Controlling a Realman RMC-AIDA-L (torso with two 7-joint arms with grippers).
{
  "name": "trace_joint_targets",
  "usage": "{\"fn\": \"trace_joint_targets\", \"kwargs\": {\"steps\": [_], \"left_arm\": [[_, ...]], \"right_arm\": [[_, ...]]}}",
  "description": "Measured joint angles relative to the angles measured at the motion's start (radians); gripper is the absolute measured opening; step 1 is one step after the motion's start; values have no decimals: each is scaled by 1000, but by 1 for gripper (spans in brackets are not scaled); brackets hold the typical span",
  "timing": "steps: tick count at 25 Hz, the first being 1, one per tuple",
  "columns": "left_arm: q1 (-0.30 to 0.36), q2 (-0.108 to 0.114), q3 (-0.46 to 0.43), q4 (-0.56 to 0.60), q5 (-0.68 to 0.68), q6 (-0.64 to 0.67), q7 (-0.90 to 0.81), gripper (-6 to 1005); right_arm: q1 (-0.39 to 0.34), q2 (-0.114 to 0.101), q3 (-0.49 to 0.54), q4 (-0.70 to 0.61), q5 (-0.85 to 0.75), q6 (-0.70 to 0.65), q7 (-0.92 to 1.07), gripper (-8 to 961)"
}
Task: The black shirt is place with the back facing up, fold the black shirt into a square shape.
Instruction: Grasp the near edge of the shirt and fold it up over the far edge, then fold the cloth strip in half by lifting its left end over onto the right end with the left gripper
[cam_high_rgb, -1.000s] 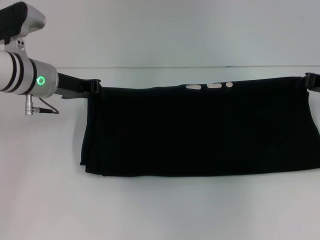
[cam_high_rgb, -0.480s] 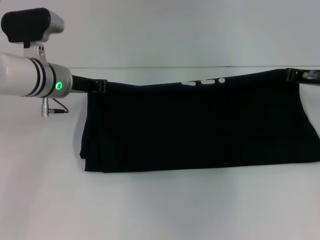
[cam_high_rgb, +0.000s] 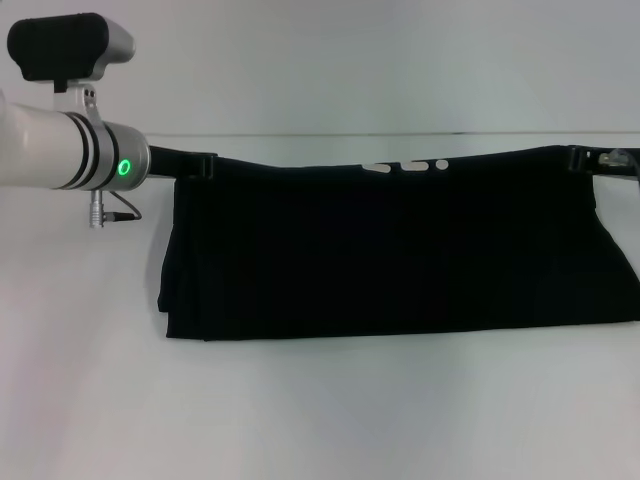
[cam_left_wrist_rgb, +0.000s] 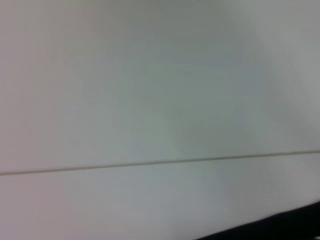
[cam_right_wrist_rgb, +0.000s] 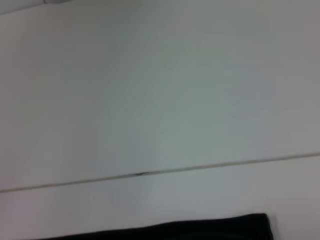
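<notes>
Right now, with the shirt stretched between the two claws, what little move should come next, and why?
Probably open both claws and let go of the far corners. The left claw and right claw each pinch a far corner of the black shirt, which is a wide band, not square.

The left arm (cam_high_rgb: 60, 150) is showing as a fat round tube, white and silver, with two thin black rings going around it. A small green light (cam_high_rgb: 124, 168) is glowing in a ring shape on its silver end. A black box with round corners (cam_high_rgb: 62, 46) is sitting on top in a silver holder. A little silver plug (cam_high_rgb: 96, 210) is sticking out underneath, and a thin dark cable (cam_high_rgb: 122, 206) is looping from it. The left gripper (cam_high_rgb: 195, 164) is looking like a flat black bar. The right gripper (cam_high_rgb: 600, 158) is showing only as a small black and silver piece at the far right.
</notes>
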Motion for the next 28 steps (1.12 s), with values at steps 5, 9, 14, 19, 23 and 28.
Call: {"fn": "trace_joint_targets", "kwargs": {"steps": [5,9,14,19,23,28], "left_arm": [[-16,10,-34,-8,-4,-13,-66,143],[-15,26,-51,31,-8,33,-151,288],[21,47,-142,103,-43,226,-181,497],[128,55,-318,107,-294,507,-16,604],[215,54,-372,94,-396,643,4,690],[282,53,-504,24,-401,790,-14,747]], "right_arm": [[-1,-57,3,5,0,-25,81,118],[13,-117,8,-27,4,-107,136,339],[-16,-126,79,-167,14,-289,135,453],[-149,-52,186,-300,255,-439,-89,567],[-273,-8,225,-285,535,-566,-321,750],[-370,18,274,-166,779,-753,-565,791]]}}
